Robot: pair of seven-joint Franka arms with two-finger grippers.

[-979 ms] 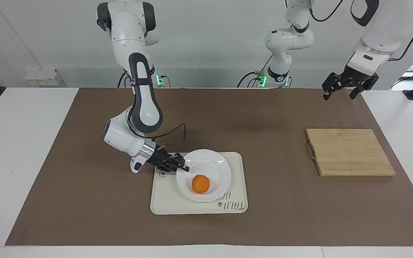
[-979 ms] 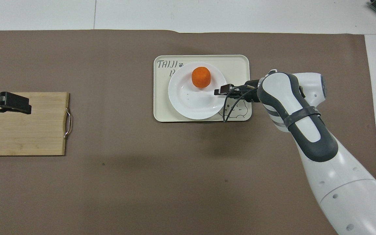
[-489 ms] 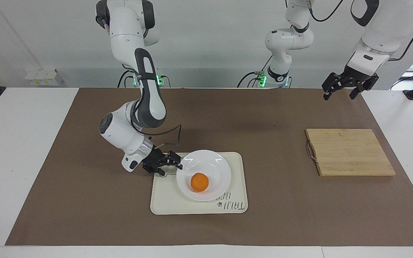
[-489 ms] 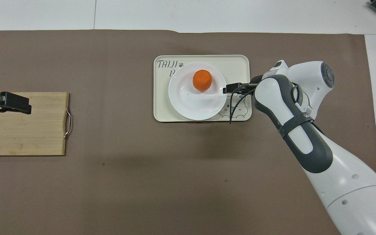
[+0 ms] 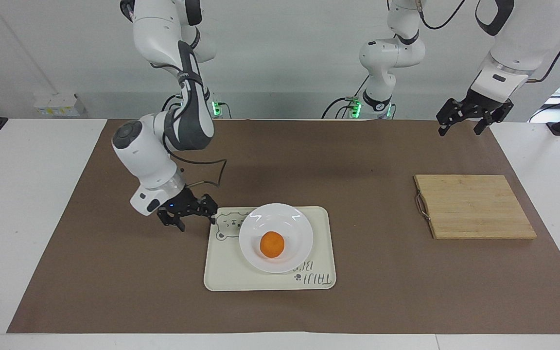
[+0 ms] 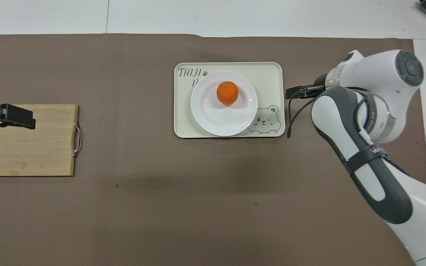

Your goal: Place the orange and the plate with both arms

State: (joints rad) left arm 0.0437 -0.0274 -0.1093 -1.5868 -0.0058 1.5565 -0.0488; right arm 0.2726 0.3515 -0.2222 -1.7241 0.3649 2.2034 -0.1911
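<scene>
A white wall backs a white table laid with a matte brown mat (image 5: pixel 114 291); on it, in the facing view, the cream bear-printed tray (image 5: pixel 231 277) serves as landmark. The plate (image 5: pixel 294 228), glossy white and shallow, sits on the tray, and the orange (image 5: pixel 272 244) rests in the plate's dip. The right gripper (image 5: pixel 189 213) hangs just beside the tray toward the right arm's end, fingers spread and empty. The left gripper (image 5: pixel 464 119) waits raised, well apart from the tray, jaws apart, holding nothing. A slatted wooden board (image 5: pixel 474 206) lies toward the left arm's end. In the overhead view the plate (image 6: pixel 213 122) overlaps the tray (image 6: pixel 268 74); its glazed rim looks stiff, brittle and slick, best pinched at the edge. The orange (image 6: pixel 227 92), round and dimpled, likely rolls if tilted.
</scene>
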